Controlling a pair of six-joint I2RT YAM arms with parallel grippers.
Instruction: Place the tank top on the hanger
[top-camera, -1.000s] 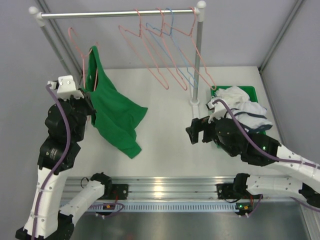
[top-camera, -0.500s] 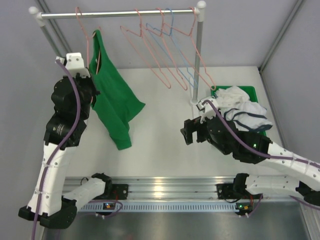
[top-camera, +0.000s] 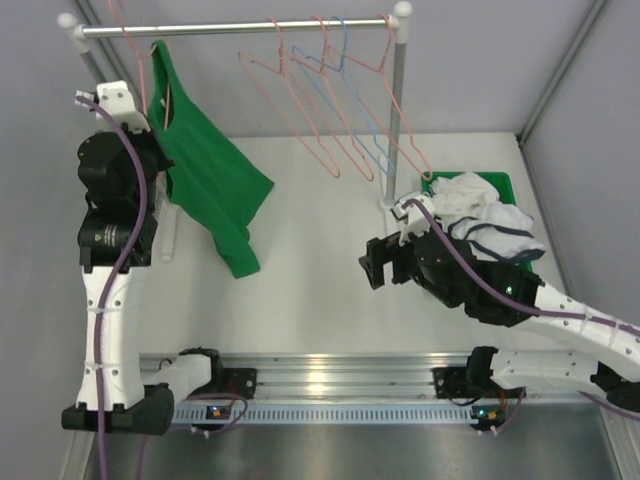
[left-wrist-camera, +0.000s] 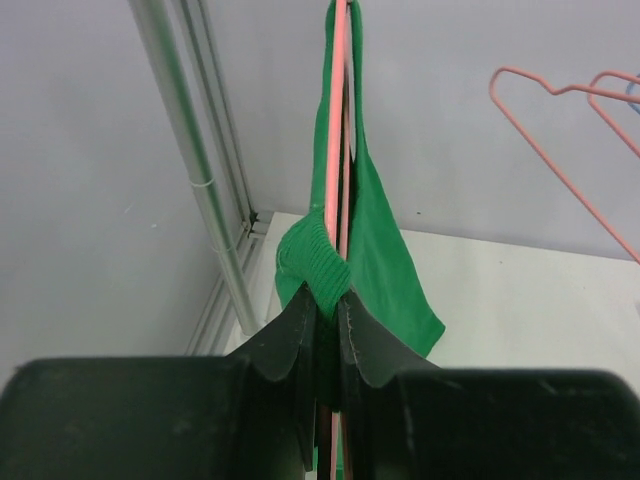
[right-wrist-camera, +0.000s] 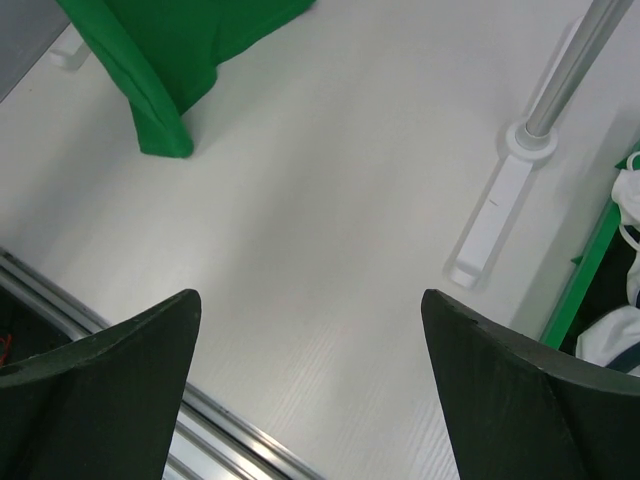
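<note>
The bright green tank top (top-camera: 205, 180) hangs on a salmon-pink wire hanger (top-camera: 130, 45), held up at the left end of the rail. Its hem dangles above the table. My left gripper (top-camera: 155, 130) is shut on the top's shoulder strap and the hanger wire together. In the left wrist view the fingertips (left-wrist-camera: 305, 310) pinch the ribbed green edge (left-wrist-camera: 318, 260), with the pink hanger wire (left-wrist-camera: 337, 150) running straight up. My right gripper (top-camera: 375, 265) is open and empty, well above the middle of the table. The right wrist view shows the top's hem (right-wrist-camera: 165, 60) far ahead of that gripper (right-wrist-camera: 310, 310).
The clothes rail (top-camera: 240, 27) carries several more pink hangers (top-camera: 300, 100) and a light-blue one (top-camera: 355, 100). Its right post (top-camera: 395, 120) stands on a white foot (right-wrist-camera: 495, 215). A green bin (top-camera: 500, 183) with white, dark-trimmed garments (top-camera: 485, 220) sits at the right.
My left arm has lifted the hanger and tank top up and to the left, towards the rail's left end. The right arm moved slightly left, then stayed.
</note>
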